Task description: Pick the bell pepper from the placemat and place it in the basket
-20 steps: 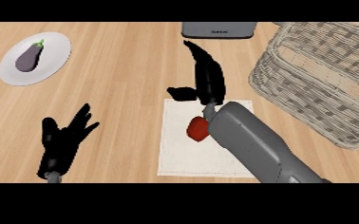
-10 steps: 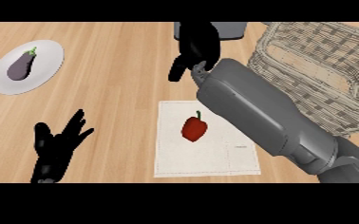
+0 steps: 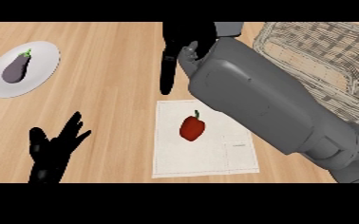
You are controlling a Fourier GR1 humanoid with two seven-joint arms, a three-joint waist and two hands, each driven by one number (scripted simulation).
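Nearest, at lower left: black left hand (image 3: 52, 149), fingers spread & up, resting, holding nothing. Next: small red bell pepper w/ green stem (image 3: 193, 127) lies on the white cloth placemat (image 3: 203, 163), near its middle, untouched. Above it the black right hand (image 3: 181, 47) hangs past the mat's far edge, fingers straight, pointing down, nothing in it. Farther off: pale woven wicker basket (image 3: 316, 52) at upper right; purple eggplant (image 3: 17, 68) on white plate (image 3: 41, 80) at left. Progress: nil so far — grasp, lift, carry & drop all left, I'd judge.
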